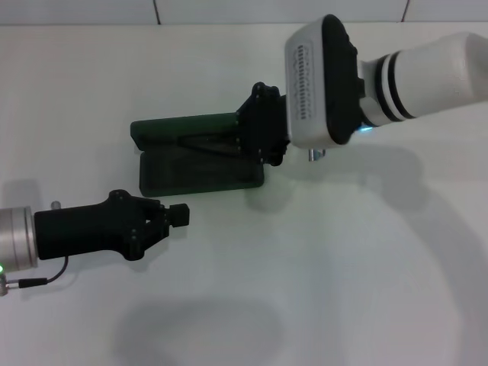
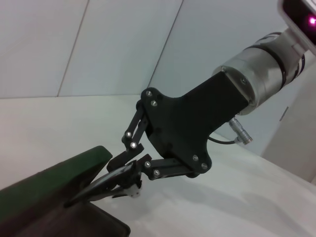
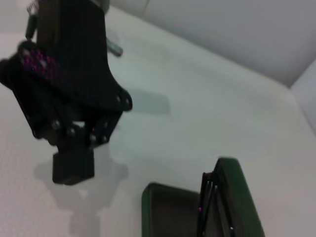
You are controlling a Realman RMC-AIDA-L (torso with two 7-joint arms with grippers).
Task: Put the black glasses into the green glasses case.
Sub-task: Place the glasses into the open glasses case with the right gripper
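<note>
White table [image 1: 343, 290] carries everything in view.

Right arm, white housing with a black-faced wrist module, reaches in from the far right of the head view toward the middle of the table. Right pincer [image 1: 229, 142] sits over the open case, its linkage fingers [image 2: 129, 170] drawn together on the black glasses [image 2: 101, 186]. In the left wrist view the fingertips pinch a thin dark bar that slants down past the edge of the lid toward the case interior. Pincer clenched on the frame.

Left arm enters from the left edge, silver cuff then black body, lying low over the table, in front of the case and apart from it. Left pincer [image 1: 179, 216] points toward the centre; its tips sit close together with nothing between them, clenched on nothing. The right wrist view shows it above its own shadow, beside the near edge of the case.

Green glasses case [image 1: 198, 175] lies open near the table centre, tray toward the robot, lid [image 1: 183, 126] raised behind it, dark lining visible.

Black glasses: only thin dark bars are visible, lying against the lid's inner side; lenses cannot be made out.
</note>
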